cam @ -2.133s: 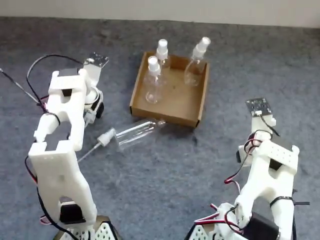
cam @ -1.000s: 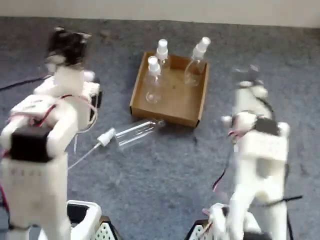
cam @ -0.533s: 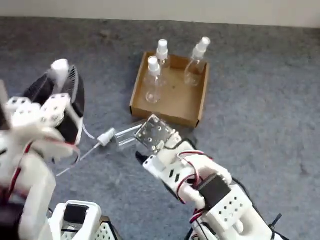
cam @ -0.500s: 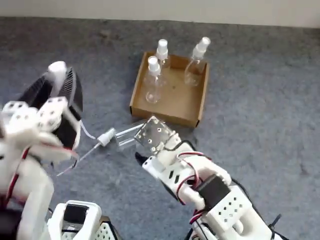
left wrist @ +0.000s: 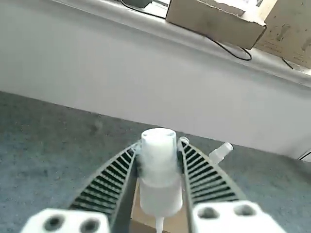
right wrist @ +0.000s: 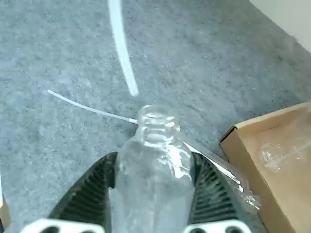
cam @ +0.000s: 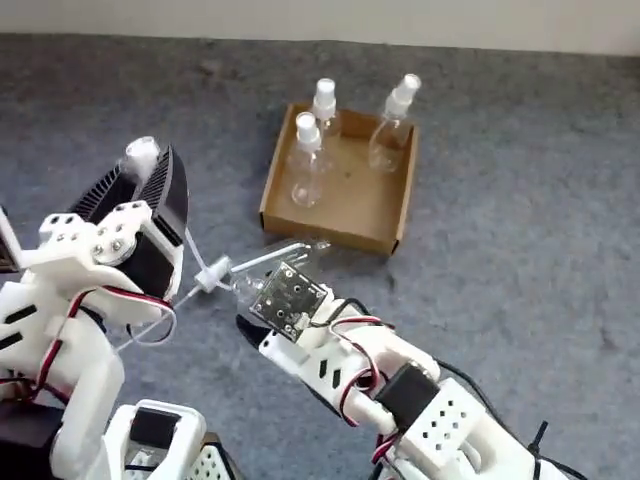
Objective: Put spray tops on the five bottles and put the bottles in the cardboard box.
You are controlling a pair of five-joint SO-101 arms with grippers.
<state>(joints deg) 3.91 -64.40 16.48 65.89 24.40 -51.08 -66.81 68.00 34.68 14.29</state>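
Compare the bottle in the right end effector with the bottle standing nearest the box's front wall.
Top: the held bottle has a bare open neck; the boxed bottle wears a white spray top. Place: the held bottle is clamped in the right end effector, outside the cardboard box; the boxed bottle stands upright inside it. Both are clear.

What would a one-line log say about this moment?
left claw: spray top; right claw: open bottle; cardboard box: three capped bottles
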